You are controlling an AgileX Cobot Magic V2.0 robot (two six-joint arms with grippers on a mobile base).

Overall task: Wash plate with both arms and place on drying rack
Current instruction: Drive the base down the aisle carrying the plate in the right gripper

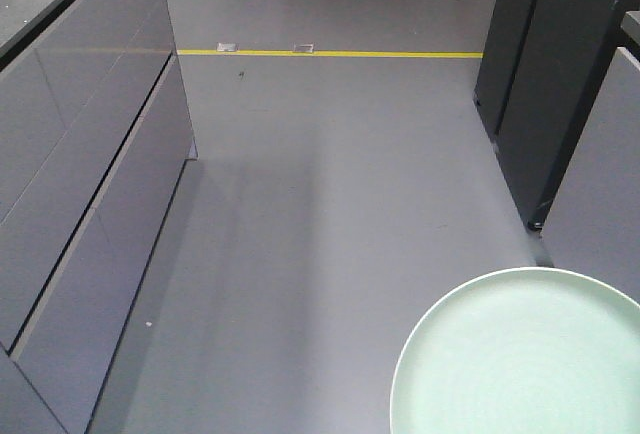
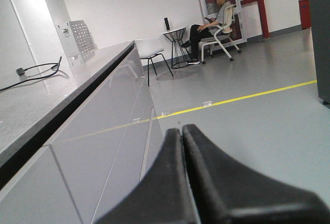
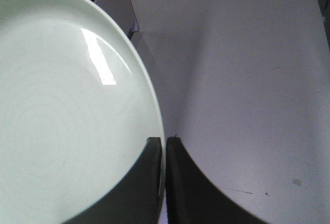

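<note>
The pale mint-green plate (image 1: pixel 520 359) fills the lower right of the front view, held above the grey floor. In the right wrist view the plate (image 3: pixel 67 110) takes up the left side, and my right gripper (image 3: pixel 164 142) is shut on its rim, one black finger over the plate's face and the other behind the edge. My left gripper (image 2: pixel 182 130) is shut with nothing between its fingers, pointing along the cabinet front. The drying rack is out of view. Neither arm shows in the front view.
Grey cabinet fronts (image 1: pixel 80 204) run along the left under a grey counter (image 2: pixel 31 105) with a black cable (image 2: pixel 36 72). Dark cabinets (image 1: pixel 545 84) stand at the right. A yellow floor line (image 1: pixel 330 53) crosses ahead. A seated person (image 2: pixel 211 20) is far back.
</note>
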